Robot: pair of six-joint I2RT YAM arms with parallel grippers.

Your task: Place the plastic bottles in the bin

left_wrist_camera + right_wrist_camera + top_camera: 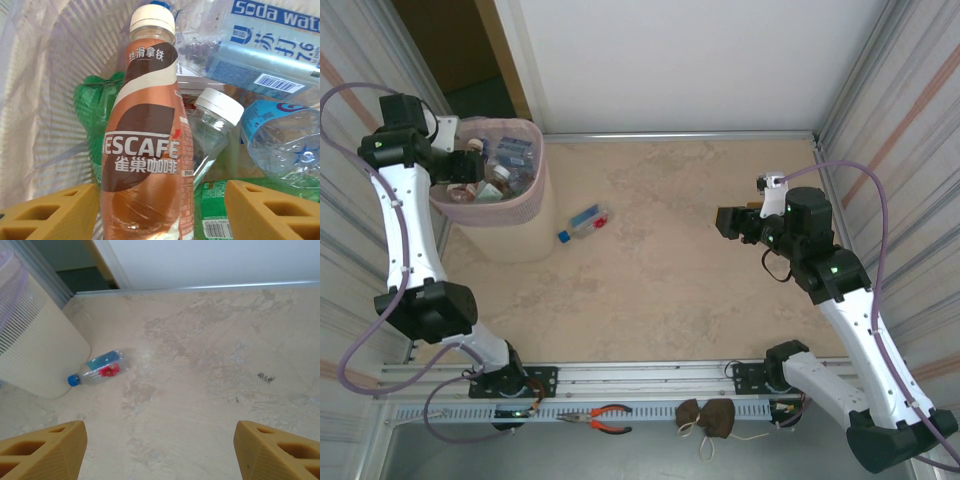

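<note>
Left gripper [161,195] hangs over the pink bin [45,100], fingers [50,215] spread wider than the Nescafé bottle [145,150] between them; my right gripper [160,435] gapes empty; a blue-capped bottle [100,369] lies just beside the bin.

table [680,280] beige | bin [520,238] standing | bottle [584,222] lying just beside bin

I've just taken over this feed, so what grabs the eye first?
A brown Nescafe bottle sits between the left gripper's parted fingers, above the bottles piled in the bin at the table's far left. One blue-capped bottle lies beside the bin, ahead of the open right gripper.
</note>
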